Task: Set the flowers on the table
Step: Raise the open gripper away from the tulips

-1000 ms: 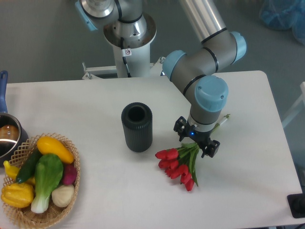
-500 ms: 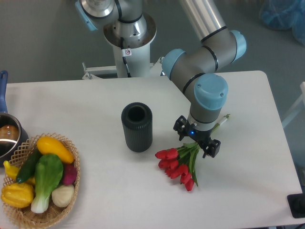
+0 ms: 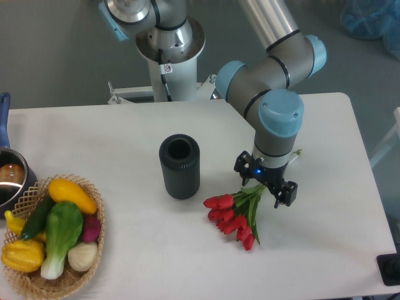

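White tabletop (image 3: 125,131) carries the red tulips (image 3: 234,215), laid flat at four o'clock of the dark cylinder (image 3: 179,166), while the gripper (image 3: 267,185) is held spread, apparently clear of the stems, so a straight lift is advised to avoid dragging them.

My arm is built of silver-grey tubular links with light-blue joint caps, running from the top of the frame toward centre right. My black two-finger gripper (image 3: 265,182) carries a small blue light. My white pedestal base, upper centre, bears a small label.
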Tool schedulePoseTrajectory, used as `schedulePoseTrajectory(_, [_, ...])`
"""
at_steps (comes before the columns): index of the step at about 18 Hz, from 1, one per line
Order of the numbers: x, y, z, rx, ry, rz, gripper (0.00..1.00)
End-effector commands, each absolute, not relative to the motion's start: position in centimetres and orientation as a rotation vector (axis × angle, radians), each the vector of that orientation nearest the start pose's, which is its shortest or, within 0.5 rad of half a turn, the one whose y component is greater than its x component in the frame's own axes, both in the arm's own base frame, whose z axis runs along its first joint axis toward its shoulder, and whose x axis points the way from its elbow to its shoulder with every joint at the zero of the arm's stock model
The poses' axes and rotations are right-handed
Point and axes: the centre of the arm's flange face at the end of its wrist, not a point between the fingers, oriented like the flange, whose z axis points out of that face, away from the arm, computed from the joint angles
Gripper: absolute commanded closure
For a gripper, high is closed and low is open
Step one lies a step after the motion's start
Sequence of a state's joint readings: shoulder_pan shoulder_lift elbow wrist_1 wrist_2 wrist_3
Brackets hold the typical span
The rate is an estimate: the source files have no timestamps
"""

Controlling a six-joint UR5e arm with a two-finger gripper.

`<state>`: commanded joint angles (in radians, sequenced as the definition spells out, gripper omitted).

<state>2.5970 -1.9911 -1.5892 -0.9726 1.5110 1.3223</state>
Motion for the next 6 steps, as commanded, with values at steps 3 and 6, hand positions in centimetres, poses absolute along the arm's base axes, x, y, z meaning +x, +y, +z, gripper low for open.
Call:
schedulePoseTrajectory(3, [-48.7,44.4,30.5,-2.987,0.430,0.206,0.00])
schedulePoseTrajectory(6, [-48.8,44.0,30.8,-2.989,0.423,0.215,0.00])
